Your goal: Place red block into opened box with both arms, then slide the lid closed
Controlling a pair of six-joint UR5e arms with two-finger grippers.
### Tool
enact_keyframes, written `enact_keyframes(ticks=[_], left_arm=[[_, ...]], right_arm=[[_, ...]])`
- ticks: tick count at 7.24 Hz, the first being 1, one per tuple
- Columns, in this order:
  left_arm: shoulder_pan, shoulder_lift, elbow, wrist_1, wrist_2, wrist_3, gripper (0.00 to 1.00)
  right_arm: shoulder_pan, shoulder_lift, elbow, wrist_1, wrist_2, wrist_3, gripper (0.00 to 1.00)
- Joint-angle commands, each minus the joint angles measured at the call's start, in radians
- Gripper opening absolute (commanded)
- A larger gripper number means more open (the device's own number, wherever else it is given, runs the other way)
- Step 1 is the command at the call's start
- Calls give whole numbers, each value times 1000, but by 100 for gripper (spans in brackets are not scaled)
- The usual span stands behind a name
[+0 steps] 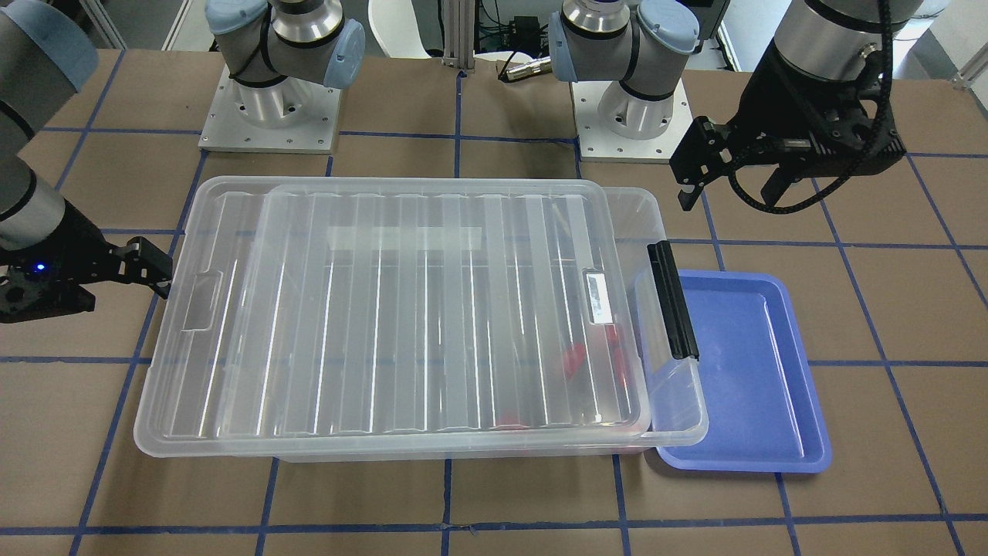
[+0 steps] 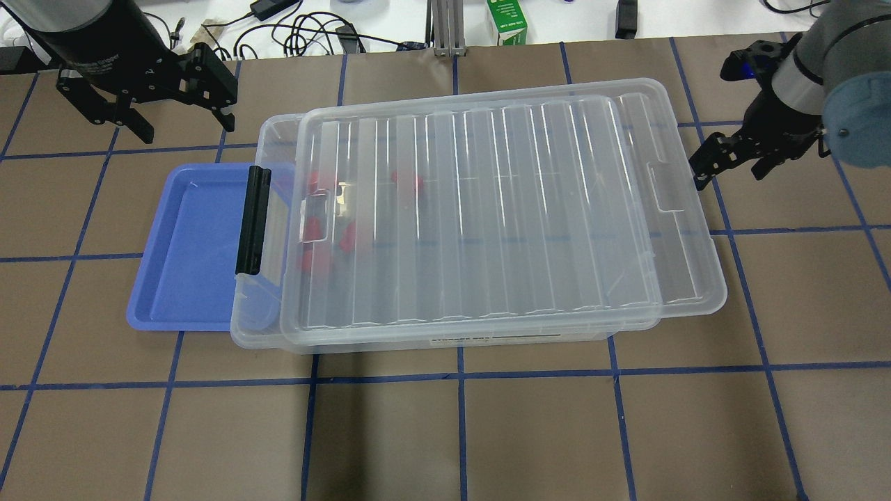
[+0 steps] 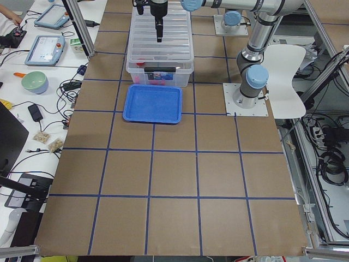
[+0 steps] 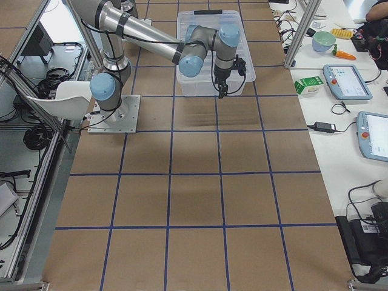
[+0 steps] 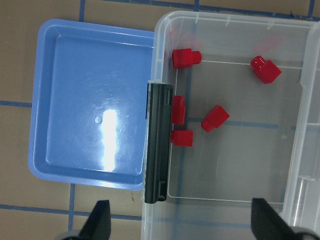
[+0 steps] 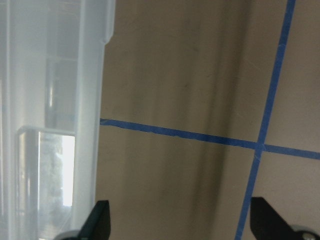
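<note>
Five red blocks (image 5: 215, 118) lay on the floor of the box (image 5: 156, 50) at its latch end, two of them against the black latch bar (image 5: 158, 142). The lid (image 2: 487, 209) sat on the box, shifted toward the opposite short edge and overhanging there, latch end uncovered. Left gripper (image 2: 184, 124) hung wide open and empty near the latch end and the blue tray (image 2: 188, 243); right gripper (image 2: 727, 170), also wide open and empty, was just off the lid's overhanging edge.

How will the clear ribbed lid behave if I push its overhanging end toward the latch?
The clear ribbed plastic lid looks thin and light, so it should slide easily along the clear plastic box rim. Its ribs run crosswise, so it may bow under an end push. One end overhangs unsupported; downward pressure there might tip it.
</note>
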Motion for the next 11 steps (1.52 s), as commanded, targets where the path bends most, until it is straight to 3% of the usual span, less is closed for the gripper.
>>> enact_keyframes(ticks=[1,4,6,9,11], left_arm=[[0,0,0,0,0,0,100],[-1,0,0,0,0,0,100],[-1,0,0,0,0,0,100],[-1,-2,0,0,0,0,100],[0,-2,0,0,2,2,100]], right_arm=[[42,5,3,-22,2,52,100],[45,11,-13,-40,-3,42,100],[33,-23,-83,-18,-21,40,100],[33,-206,-175,267,-23,51,100],[37,-245,-168,331,-23,106,100]])
